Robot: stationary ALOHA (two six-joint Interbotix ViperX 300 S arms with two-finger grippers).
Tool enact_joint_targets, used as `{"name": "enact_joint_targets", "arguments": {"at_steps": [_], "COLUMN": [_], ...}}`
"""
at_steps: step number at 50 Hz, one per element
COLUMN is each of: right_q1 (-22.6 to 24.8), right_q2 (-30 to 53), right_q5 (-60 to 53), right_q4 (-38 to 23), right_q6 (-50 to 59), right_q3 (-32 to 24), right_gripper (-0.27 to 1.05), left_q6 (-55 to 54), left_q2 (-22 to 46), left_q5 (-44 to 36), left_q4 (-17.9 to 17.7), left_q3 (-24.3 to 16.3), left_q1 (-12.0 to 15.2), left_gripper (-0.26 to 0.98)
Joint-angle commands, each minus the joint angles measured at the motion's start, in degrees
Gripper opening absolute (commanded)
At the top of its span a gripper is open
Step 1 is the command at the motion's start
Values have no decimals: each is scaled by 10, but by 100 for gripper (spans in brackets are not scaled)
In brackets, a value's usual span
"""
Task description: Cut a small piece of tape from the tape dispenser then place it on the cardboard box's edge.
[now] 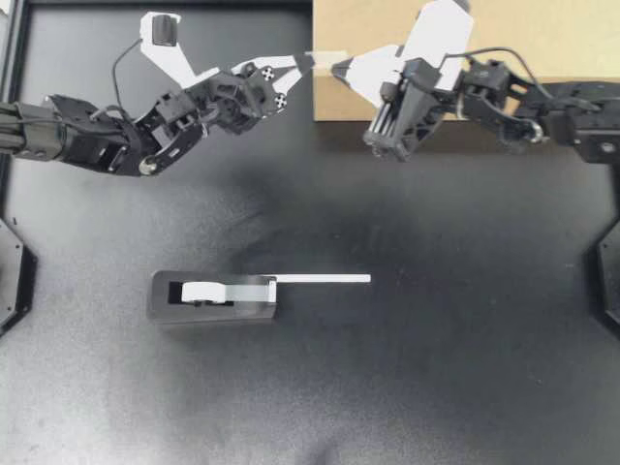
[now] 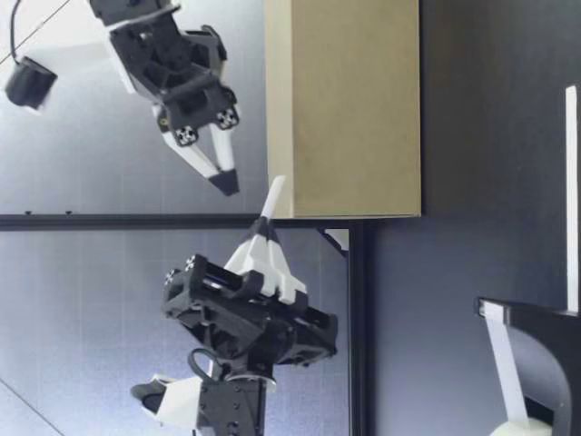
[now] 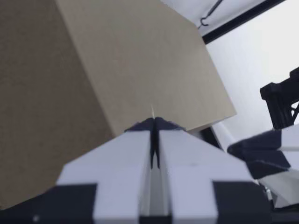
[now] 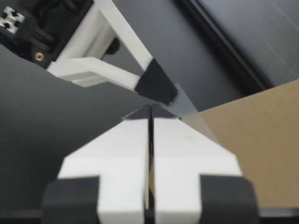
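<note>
My left gripper (image 1: 308, 66) has its fingers (image 3: 126, 154) pressed tight together, clamped on one end of the piece of tape (image 1: 327, 54); in the left wrist view only a thin sliver of it stands out past the tips; in the low view it sticks up from those tips, just beside the upper corner of the cardboard box (image 1: 542, 39). My right gripper (image 1: 337, 70) faces it tip to tip, its fingers closed with no gap between them and nothing seen pinched; the strip's free end reaches just past its tip in the top view, and the low view shows that tip higher and apart from the tape. Both grippers have their tips at the box's left edge; the tape dispenser (image 1: 213, 297) stands well apart on the table (image 1: 436, 387), a long strip (image 1: 325, 279) drawn out from it.
</note>
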Motion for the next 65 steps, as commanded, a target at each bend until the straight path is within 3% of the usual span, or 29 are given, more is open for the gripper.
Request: {"name": "enact_joint_targets", "arguments": {"at_steps": [1, 57, 65], "right_q1": [-11, -54, -57], "right_q2": [5, 105, 107], "right_q5": [-4, 38, 40], "right_q4": [-2, -11, -12], "right_q6": [-1, -1, -1], "right_q3": [-19, -85, -89], "right_gripper": [-15, -15, -15], "left_q6": [-1, -4, -2], "left_q2": [-4, 11, 11], "left_q5": [-3, 1, 0], "left_q4": [-4, -15, -29], "left_q3": [-4, 0, 4], "left_q1": [4, 4, 4], "left_gripper": [-12, -12, -12]}}
